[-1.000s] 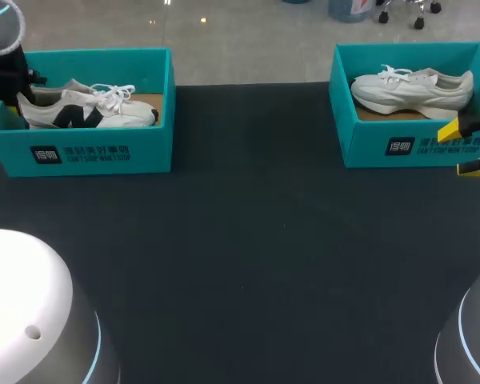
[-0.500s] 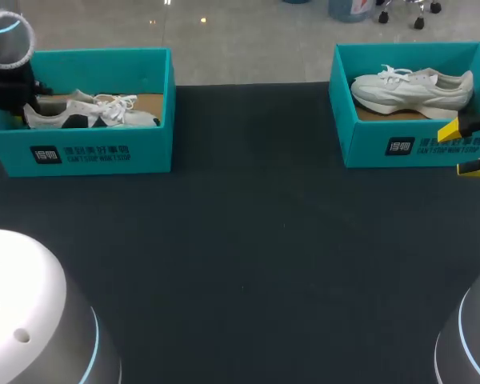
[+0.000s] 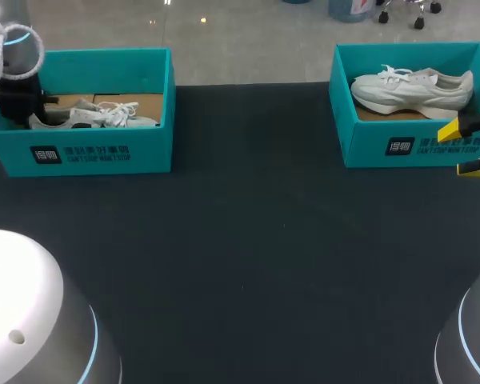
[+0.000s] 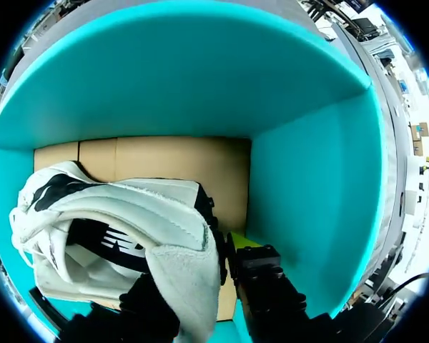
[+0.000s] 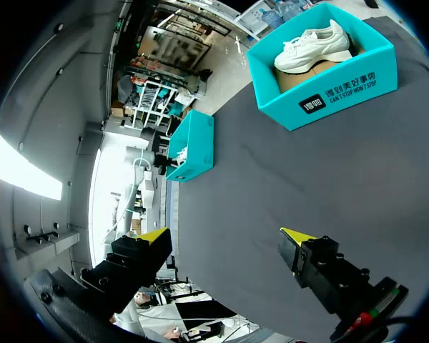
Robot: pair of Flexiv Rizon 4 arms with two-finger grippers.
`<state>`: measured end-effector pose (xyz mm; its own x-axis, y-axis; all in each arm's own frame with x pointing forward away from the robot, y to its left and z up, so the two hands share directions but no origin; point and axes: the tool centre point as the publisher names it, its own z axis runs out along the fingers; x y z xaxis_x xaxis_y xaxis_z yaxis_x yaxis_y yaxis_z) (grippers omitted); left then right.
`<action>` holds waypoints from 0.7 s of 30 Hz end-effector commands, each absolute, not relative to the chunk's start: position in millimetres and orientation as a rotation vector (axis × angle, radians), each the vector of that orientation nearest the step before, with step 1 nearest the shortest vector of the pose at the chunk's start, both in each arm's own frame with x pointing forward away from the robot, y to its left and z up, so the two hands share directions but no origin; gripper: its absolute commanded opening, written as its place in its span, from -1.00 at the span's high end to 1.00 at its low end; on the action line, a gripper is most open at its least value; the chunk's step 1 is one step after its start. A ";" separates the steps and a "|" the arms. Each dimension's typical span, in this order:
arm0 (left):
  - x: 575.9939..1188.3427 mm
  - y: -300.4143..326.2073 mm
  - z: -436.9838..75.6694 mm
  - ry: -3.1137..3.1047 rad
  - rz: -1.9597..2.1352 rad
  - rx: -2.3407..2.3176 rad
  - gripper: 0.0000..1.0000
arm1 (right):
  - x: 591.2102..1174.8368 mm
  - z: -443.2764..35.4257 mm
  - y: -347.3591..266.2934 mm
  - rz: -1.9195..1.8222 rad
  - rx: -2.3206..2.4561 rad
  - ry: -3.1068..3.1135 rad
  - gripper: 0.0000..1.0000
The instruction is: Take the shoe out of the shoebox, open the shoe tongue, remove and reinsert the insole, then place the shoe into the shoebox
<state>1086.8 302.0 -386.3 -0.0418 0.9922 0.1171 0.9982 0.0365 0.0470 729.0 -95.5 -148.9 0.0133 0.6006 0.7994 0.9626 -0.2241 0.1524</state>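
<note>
A white shoe with black markings [image 3: 96, 118] sits upright in the left teal shoebox [image 3: 88, 152]. My left gripper [image 3: 20, 108] is down in that box's left end, at the shoe's heel. In the left wrist view the heel [image 4: 182, 264] sits between the fingers of the left gripper [image 4: 200, 279]. It rests against one finger, and a narrow gap shows at the other finger [image 4: 261, 275], so this gripper is open. My right gripper [image 3: 466, 148] hangs open and empty at the table's right edge, beside the right shoebox [image 3: 408, 144].
The right teal shoebox [image 5: 329, 96] holds an all-white shoe [image 3: 412, 88], which also shows in the right wrist view [image 5: 311, 48]. A dark mat [image 3: 248, 240] covers the table between the boxes. The left shoebox [image 5: 193, 146] is far to the left of my right gripper [image 5: 225, 239].
My left gripper has lowered the shoe down into the left box, where it now lies flat. Its fingers have parted slightly. The right arm has not moved.
</note>
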 end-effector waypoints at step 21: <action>1072.9 281.2 -287.4 -2.320 -0.230 -2.144 -1.00 | 729.0 -149.0 -95.6 -1.090 -1.859 -1.596 -1.00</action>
